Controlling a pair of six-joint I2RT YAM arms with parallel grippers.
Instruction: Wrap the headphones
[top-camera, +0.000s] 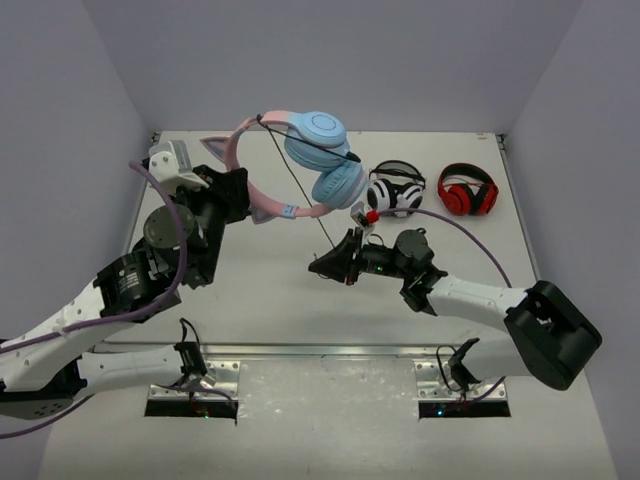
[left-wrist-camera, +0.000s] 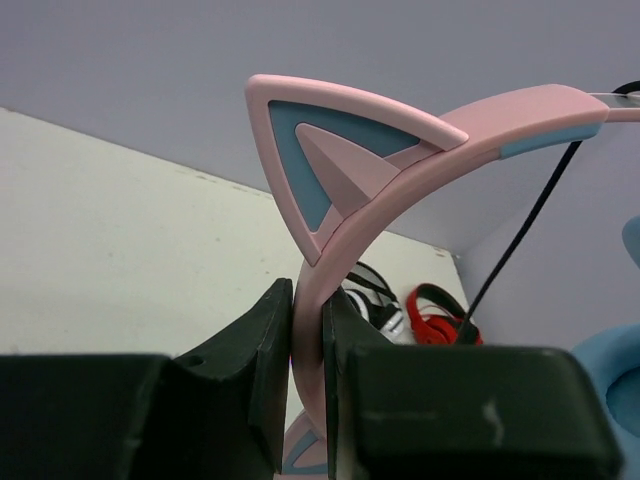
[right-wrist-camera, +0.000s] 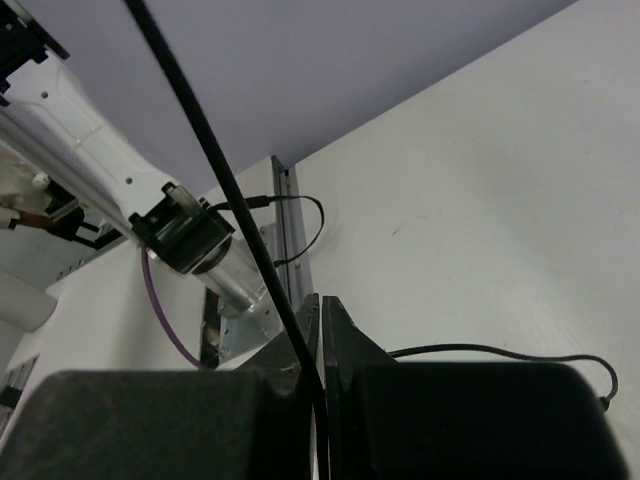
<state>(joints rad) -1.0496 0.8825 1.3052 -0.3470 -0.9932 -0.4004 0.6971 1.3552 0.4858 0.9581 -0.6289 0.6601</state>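
Note:
The headphones, with a pink cat-eared headband and light blue ear cups, are held up above the table's back middle. My left gripper is shut on the pink headband just below a cat ear, as the left wrist view shows. The thin black cable runs taut from the headband top diagonally down to my right gripper. In the right wrist view my right gripper is shut on the cable. A loose end of cable sticks out from the gripper in the air.
A white-and-black pair and a red-and-black pair lie at the back right of the table; both show in the left wrist view, white and red. Grey walls enclose the table on three sides.

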